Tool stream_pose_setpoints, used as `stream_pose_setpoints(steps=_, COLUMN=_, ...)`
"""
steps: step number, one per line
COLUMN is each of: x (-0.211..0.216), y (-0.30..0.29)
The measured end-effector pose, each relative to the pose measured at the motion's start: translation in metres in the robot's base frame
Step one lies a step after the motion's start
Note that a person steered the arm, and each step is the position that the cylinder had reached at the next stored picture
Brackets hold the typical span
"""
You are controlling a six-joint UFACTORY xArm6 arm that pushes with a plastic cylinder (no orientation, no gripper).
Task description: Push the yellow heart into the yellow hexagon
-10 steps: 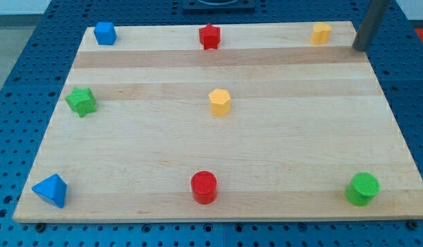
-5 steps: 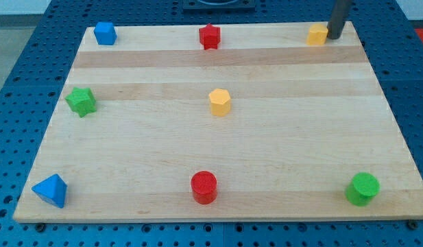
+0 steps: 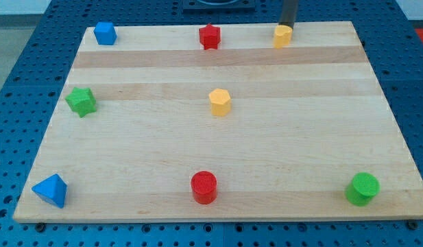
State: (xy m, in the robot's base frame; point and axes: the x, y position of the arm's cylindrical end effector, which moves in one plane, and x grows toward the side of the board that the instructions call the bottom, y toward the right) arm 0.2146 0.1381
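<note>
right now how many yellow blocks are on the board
2: the yellow heart at the view's top edge, right of centre, with my tip touching its top side, and the yellow hexagon near the board's middle. None looks hidden.

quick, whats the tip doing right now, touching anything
My tip: no gripper, just a rod, against the yellow heart on its upper right side, at the view's top.

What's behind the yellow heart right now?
The dark rod stands right behind the yellow heart, toward the view's top. My tip seems to touch it; the heart may cover the very end.
</note>
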Motion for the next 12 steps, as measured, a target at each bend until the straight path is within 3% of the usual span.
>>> stream_pose_setpoints(steps=8, x=0.136, y=-0.036)
stream_pose_setpoints(steps=10, x=0.147, y=0.008)
stream_pose_setpoints(steps=12, x=0.161, y=-0.03)
